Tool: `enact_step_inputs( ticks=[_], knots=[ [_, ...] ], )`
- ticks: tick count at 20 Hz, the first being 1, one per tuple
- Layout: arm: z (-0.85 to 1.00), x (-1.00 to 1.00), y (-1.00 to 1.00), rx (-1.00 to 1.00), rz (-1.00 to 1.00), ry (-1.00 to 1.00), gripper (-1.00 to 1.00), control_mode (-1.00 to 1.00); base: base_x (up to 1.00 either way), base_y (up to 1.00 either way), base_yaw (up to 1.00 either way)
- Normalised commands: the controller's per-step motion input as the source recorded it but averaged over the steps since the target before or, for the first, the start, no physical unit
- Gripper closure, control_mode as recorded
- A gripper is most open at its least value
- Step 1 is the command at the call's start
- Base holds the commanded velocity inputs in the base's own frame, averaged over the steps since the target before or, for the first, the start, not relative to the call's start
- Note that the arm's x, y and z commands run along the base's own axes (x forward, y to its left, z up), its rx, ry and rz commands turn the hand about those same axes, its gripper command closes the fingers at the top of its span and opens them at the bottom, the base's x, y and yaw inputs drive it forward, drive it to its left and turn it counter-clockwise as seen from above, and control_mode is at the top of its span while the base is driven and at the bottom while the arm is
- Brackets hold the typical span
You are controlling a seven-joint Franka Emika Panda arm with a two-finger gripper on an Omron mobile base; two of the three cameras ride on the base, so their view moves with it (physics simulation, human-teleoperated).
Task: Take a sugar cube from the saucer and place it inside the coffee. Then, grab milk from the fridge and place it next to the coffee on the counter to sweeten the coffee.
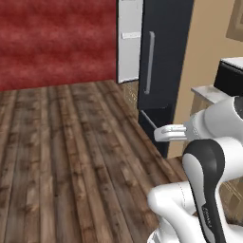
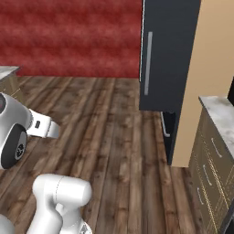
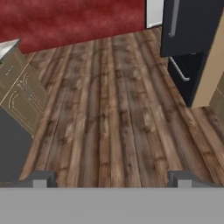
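Tool (image 3: 112, 178): two dark fingertips (image 3: 41, 178) set wide apart at the bottom of the hand view, nothing between them, pointed down and forward over bare wooden plank floor (image 3: 109, 109). Fridge (image 2: 167, 55): tall dark-fronted appliance standing ahead and to the right of the tool, upper door with a vertical grey bar handle (image 2: 148, 64), lower drawer front below it with a horizontal handle (image 3: 179, 70); long axis vertical, doors standing open, tan panel (image 2: 205, 82) flanking its right side. In the left base view, fridge (image 1: 163, 57) at upper centre-right, a pale grey door-like slab (image 1: 129, 40) just beside it on the left, white arm link (image 1: 209, 175) low at right. Milk: presumably inside the open fridge, unseen. Surface (image 2: 221, 114): marble corner over tan drawers at the right edge of the right base view, near the fridge. Red wall (image 2: 68, 36) behind, well beyond the floor. Tan cabinet (image 3: 19, 94) at left of the hand view. Judged stage: sugar step not checkable from here; approach to the fridge under way, handle not yet reached. Coming move: tool to travel forward and right, jaws turned to straddle the vertical handle crosswise. Risk: glancing off the slim bar.
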Motion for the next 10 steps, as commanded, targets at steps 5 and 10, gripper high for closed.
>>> enact_step_inputs(
  ticks=[5,10],
  knots=[
    [0.0,0.0,0.0,0.0,0.0,0.0,-1.0,1.0,1.0,0.5,-0.09],
    [0.0,0.0,0.0,0.0,0.0,0.0,-1.0,1.0,1.0,0.6,-0.1]
  ],
)
